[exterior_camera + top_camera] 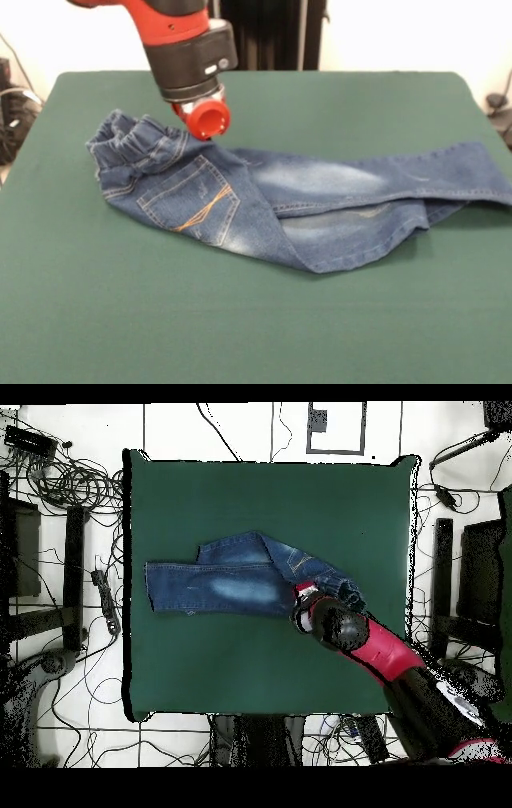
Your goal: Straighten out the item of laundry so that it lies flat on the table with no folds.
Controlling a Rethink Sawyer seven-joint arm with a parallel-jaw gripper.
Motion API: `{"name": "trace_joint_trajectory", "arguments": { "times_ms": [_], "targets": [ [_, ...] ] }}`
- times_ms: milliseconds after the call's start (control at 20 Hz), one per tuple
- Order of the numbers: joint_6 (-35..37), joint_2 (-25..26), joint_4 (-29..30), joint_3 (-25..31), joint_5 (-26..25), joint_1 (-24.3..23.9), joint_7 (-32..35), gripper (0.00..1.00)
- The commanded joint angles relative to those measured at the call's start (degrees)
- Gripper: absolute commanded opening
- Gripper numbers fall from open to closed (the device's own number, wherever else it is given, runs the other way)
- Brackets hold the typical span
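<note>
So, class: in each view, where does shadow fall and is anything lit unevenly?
Front view: soft, even light; a thin shadow under the faded blue denim jeans along their near edge on the dark green felt table. Overhead view: flat light, no clear shadows.

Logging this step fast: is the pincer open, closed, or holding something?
Pincer: cannot be told; its red tip sits at the jeans' waistband.

One pair of jeans [264, 200], one table [120, 320], one robot hand [208, 120]
</note>
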Motion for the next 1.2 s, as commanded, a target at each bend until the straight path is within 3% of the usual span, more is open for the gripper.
{"name": "trace_joint_trajectory", "arguments": {
  "times_ms": [50, 250, 500, 650, 850, 1000, 1200],
  "targets": [
    [11.10, 6.84, -3.00, 13.35, 3.67, -1.06, -2.27, 1.00],
    [12.68, 9.53, -6.71, 13.48, 1.43, -2.39, -5.51, 1.00],
    [11.89, 8.50, -8.82, 12.88, -1.41, -2.59, -6.41, 1.00],
    [7.70, 6.16, -9.15, 11.17, -5.65, -1.43, -6.91, 1.00],
    [0.08, 0.04, -11.40, 3.43, -15.37, 4.34, -5.76, 1.00],
    [1.64, -3.77, -11.37, -0.30, -17.68, 7.64, -1.91, 1.00],
    [5.65, -7.04, -9.69, 1.70, -16.93, 6.46, -0.55, 1.00]
  ]
}}
